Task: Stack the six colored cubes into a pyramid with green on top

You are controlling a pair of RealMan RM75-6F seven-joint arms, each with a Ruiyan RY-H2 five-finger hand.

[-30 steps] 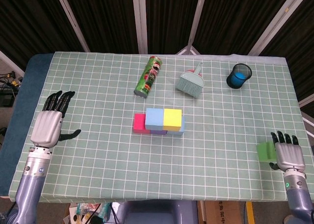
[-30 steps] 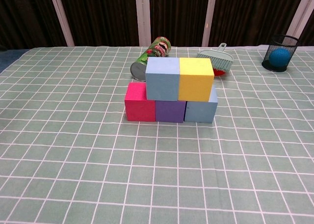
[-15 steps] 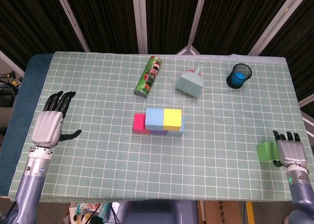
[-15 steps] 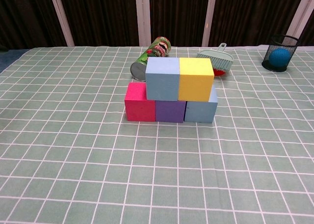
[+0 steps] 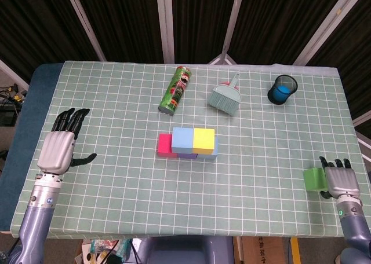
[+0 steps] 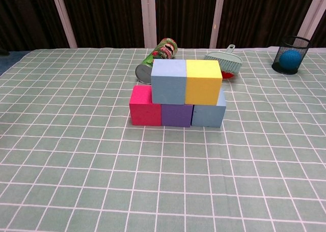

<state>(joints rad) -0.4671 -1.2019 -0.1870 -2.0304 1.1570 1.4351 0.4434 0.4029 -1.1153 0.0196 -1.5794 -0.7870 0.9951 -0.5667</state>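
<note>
Cubes stacked mid-table: pink cube [image 6: 144,106], purple cube [image 6: 177,115] and blue cube [image 6: 209,115] below, light-blue cube [image 6: 168,81] and yellow cube [image 6: 203,82] above. Left hand [image 5: 57,149] spread, empty, near left edge, well apart from stack. Wide open checkered cloth [image 5: 116,189] between. Green cube [image 5: 313,178] near right edge, touching right hand [image 5: 339,183], seemingly grasped, though hard to tell. Dark slatted wall behind.

Place: looking like a robot lab or test cell
Backdrop: dark pleated curtains [image 5: 127,21] hanging behind pale metal frame bars [image 5: 165,21]
Work surface: table [image 5: 261,160] wearing a green grid-checked cloth
Props: chip can [image 5: 175,90], dustpan brush [image 5: 226,96], mesh cup [image 5: 282,89] sitting as staged items
Floor: cardboard box [image 5: 264,249] showing under the table edge
</note>
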